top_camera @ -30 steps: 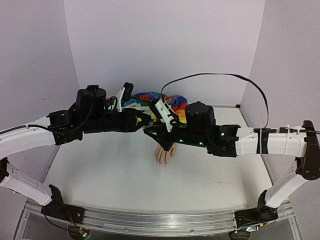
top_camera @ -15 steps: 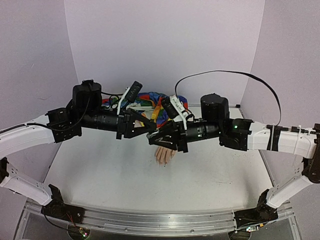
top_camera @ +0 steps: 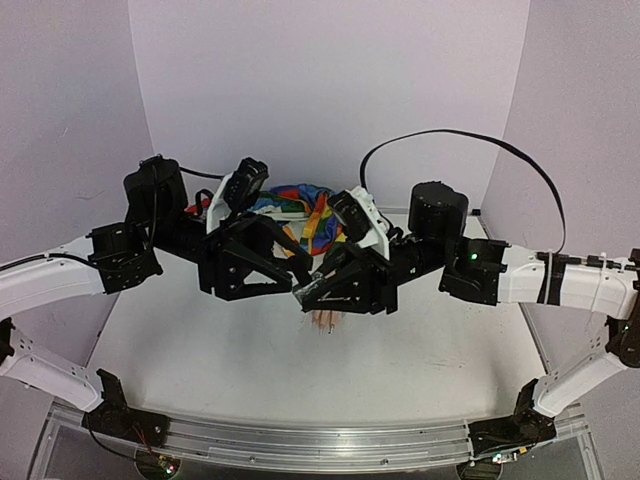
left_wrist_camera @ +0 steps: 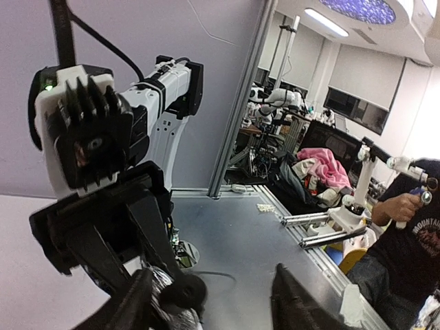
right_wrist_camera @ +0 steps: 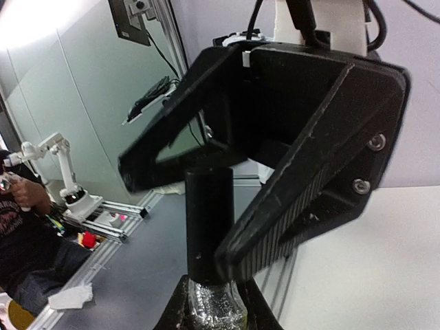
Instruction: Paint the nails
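Less of the mannequin hand [top_camera: 325, 320] shows than a second ago, because both arms have come together right above it. Its nails [top_camera: 327, 327] peek out below them, pointing to the near edge of the desk [top_camera: 200, 360], and the rainbow sleeve [top_camera: 300, 198] lies behind. Just over the nails, the right gripper [right_wrist_camera: 210, 311] is clamped on the glittery bottle [right_wrist_camera: 208, 299], whose black cap [right_wrist_camera: 208, 220] points into the left gripper [left_wrist_camera: 213, 306]. That one is spread wide around the cap, so I think it must close and unscrew first, before any painting

Bright even light, faint shadows, wrist views edge-warped, left pincer [left_wrist_camera: 212, 275] blurred
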